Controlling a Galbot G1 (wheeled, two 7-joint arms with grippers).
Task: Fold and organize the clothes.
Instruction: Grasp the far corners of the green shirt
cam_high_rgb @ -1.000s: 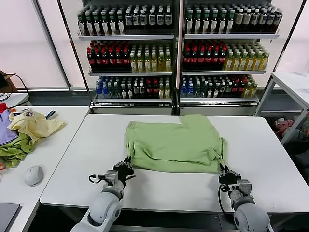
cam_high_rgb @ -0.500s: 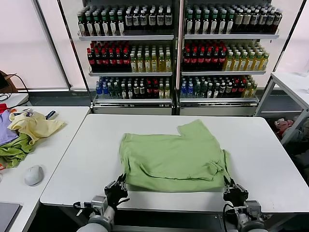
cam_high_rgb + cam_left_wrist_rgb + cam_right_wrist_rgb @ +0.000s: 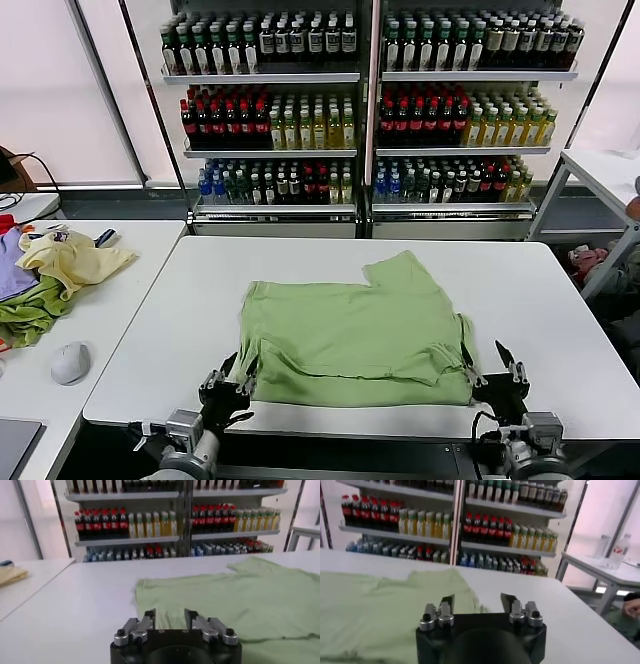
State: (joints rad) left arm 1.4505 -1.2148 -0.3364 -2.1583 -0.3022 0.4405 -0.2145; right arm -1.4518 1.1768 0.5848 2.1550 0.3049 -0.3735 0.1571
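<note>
Shirt (image 3: pixel 350 335) lay on the white worktop (image 3: pixel 540 300), spread mostly flat, near edge close to the robot, one sleeve poking out at the far side. Print not visible; probably face down. Near hem showed a doubled band of cloth, with small bunches at both near corners.

Left gripper (image 3: pixel 228 385) sat at the near left corner of the shirt, jaws parted, nothing between them. In the left wrist view the left gripper (image 3: pixel 170 621) pointed across the cloth with an empty gap. Right gripper (image 3: pixel 497 370) sat just beside the near right corner, spread wide and empty; the right wrist view showed the same gap in the right gripper (image 3: pixel 476 604), cloth lying off to one side.

Judgement: shirt laid out, fold not yet made. To do it well, each gripper should take the far edge of the shirt, pinching both layers, at matching height. Lift together and carry evenly so the edge stays straight. The cloth could drag a crooked crease if grabbed unevenly.
</note>
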